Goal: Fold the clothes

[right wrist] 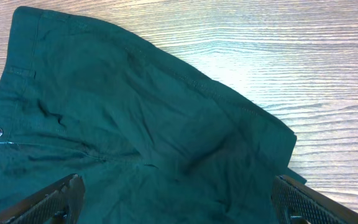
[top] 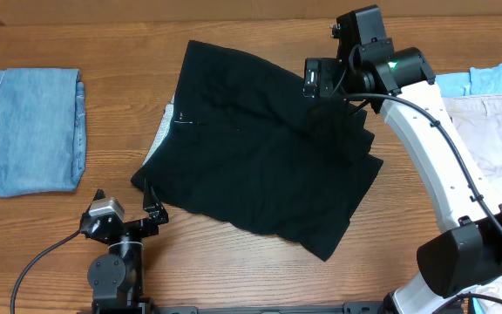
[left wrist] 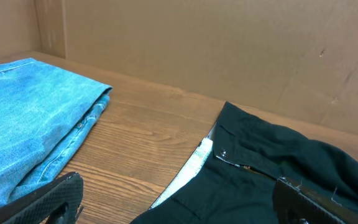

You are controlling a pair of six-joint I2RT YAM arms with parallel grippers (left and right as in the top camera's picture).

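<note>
One pair of black shorts (top: 260,157) lies flat on the table (top: 234,35), with a pale strip (top: 158,131) at its waist. One folded jeans (top: 29,131) lies left. The left gripper (top: 152,209) and right gripper (right wrist: 179,199) are both wide open, holding nothing.

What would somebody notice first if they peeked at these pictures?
Most likely the big black shorts, spread out in the middle of the wooden table. The white robot arm reaches over them, and its right gripper is open high above the cloth. After that, the folded blue denim on the left side and the pile of pale clothes at the right edge.
</note>
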